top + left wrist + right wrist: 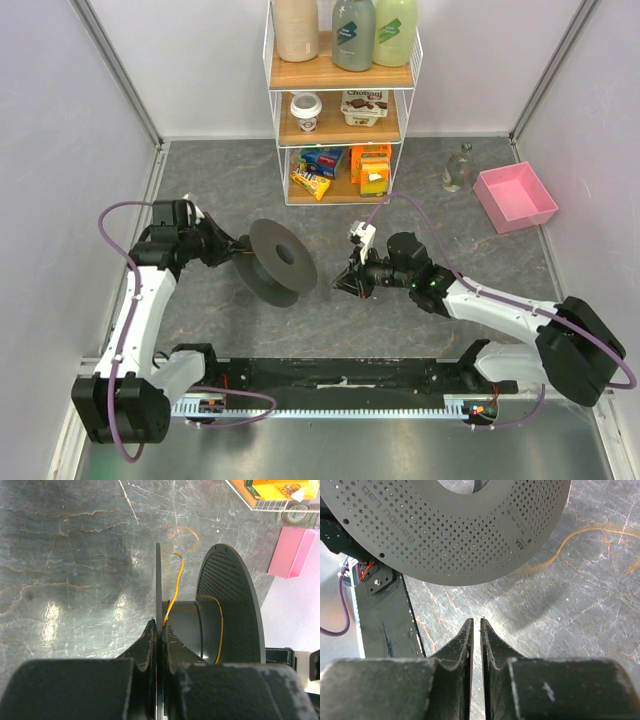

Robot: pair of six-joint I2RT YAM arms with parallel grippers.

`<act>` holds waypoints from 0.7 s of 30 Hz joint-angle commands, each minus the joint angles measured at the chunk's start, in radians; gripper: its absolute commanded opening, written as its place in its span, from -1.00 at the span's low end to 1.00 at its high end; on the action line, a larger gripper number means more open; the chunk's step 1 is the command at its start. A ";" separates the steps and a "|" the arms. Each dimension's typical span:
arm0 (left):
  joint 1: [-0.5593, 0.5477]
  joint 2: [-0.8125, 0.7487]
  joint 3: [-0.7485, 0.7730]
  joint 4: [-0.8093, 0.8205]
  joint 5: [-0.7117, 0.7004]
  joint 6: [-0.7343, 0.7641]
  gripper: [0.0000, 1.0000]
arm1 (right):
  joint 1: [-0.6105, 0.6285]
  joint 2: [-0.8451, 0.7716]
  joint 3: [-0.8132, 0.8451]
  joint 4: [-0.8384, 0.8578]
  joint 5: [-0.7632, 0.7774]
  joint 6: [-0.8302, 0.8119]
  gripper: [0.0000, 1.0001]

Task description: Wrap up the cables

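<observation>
Mid-wrap: your left end effector [159, 628] clamps the spool's [227, 595] flange, cable [174, 592] looped on the hub just beyond; right end effector [475, 627], slightly parted, holds nothing, so grasp the loose cable ahead-right of it

2 arms [140, 310] — white shells, black joints [565, 350], purple hoses [125, 205] looping alongside; black tapered fingers [457, 645].

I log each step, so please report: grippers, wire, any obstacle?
Left gripper shut on spool flange. Right gripper slightly open, looks empty. Wire partly wound on it, tail loose on table. No obstacle seen.
</observation>
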 commanded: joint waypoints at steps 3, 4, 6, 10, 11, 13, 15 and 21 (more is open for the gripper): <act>0.001 0.039 -0.075 0.183 0.167 0.107 -0.97 | -0.014 -0.070 0.036 -0.197 -0.002 -0.068 -0.60; 0.001 0.048 -0.086 0.183 0.174 0.108 -0.97 | -0.025 -0.081 0.039 -0.244 -0.002 -0.083 -0.48; 0.001 0.060 -0.098 0.206 0.204 0.128 -0.97 | -0.063 -0.110 0.050 -0.320 0.001 -0.111 -0.14; 0.008 0.053 -0.106 0.198 0.223 0.168 -0.97 | -0.166 -0.130 0.094 -0.384 0.028 -0.166 0.26; 0.011 0.053 -0.107 0.197 0.246 0.185 -0.97 | -0.180 -0.112 0.123 -0.397 0.038 -0.186 0.27; 0.009 0.060 -0.106 0.185 0.305 0.223 -0.97 | -0.191 -0.051 0.198 -0.427 0.031 -0.215 0.27; 0.011 0.077 -0.100 0.158 0.336 0.262 -0.97 | -0.191 0.014 0.266 -0.449 0.002 -0.220 0.27; 0.008 0.085 -0.086 0.172 0.454 0.291 -0.97 | -0.197 0.043 0.228 -0.342 -0.055 -0.148 0.33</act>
